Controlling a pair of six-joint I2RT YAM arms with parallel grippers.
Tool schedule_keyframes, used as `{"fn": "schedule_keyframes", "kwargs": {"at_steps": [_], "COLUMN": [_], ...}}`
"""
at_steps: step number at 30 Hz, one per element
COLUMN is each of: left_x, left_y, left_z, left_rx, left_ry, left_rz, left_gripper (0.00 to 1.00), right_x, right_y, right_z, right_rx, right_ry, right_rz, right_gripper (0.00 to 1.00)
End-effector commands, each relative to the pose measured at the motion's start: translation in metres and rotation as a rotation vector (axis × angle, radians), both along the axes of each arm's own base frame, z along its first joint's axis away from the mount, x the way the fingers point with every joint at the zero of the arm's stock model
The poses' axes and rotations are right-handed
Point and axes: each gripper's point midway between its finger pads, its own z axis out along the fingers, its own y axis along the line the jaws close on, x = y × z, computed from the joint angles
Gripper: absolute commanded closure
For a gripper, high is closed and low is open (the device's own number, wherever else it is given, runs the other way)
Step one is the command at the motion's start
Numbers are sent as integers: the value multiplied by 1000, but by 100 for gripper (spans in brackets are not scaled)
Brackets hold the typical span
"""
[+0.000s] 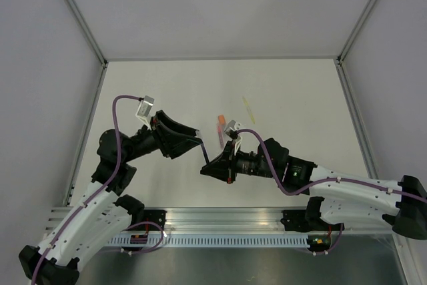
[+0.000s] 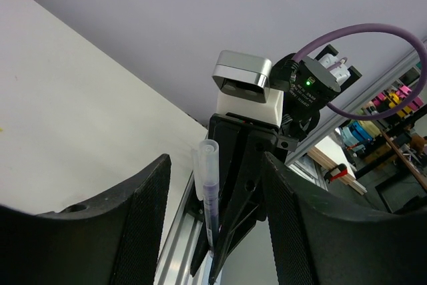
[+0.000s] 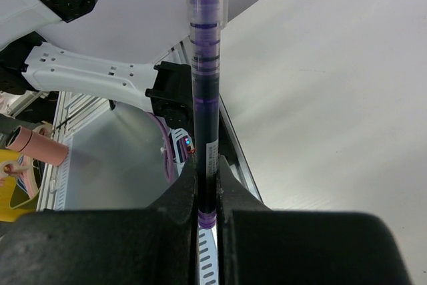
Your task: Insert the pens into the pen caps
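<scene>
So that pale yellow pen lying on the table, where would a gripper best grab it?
Probably around the middle of the pale yellow pen, coming straight down from above. It lies flat on the table, thin and straight, so only its long sides are free; fingers set across its length, one each side, should pinch it without tipping.

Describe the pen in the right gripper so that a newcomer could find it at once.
Above the white table, find the right gripper. The pen is clamped between its fingers. Unlike the yellow pen and orange cap lying on the table, it is dark purple with a clear end.
</scene>
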Motion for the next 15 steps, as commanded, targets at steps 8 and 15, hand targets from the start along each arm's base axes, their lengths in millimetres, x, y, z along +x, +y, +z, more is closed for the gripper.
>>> {"fn": "schedule_keyframes", "kwargs": {"at_steps": [8, 15], "left_x": [-12, -14], "left_y": [1, 0], "left_z": [23, 20], "left_rx": [-44, -49], "left_ry": [-77, -69], "left_rz": [-38, -59], "left_gripper": [48, 61], "right_x": [-8, -9], "right_y": [8, 9], "right_z": [15, 13], "right_rx": [79, 78], "right_ry": [11, 18], "right_rz": [52, 58], "right_gripper": [100, 100]}}
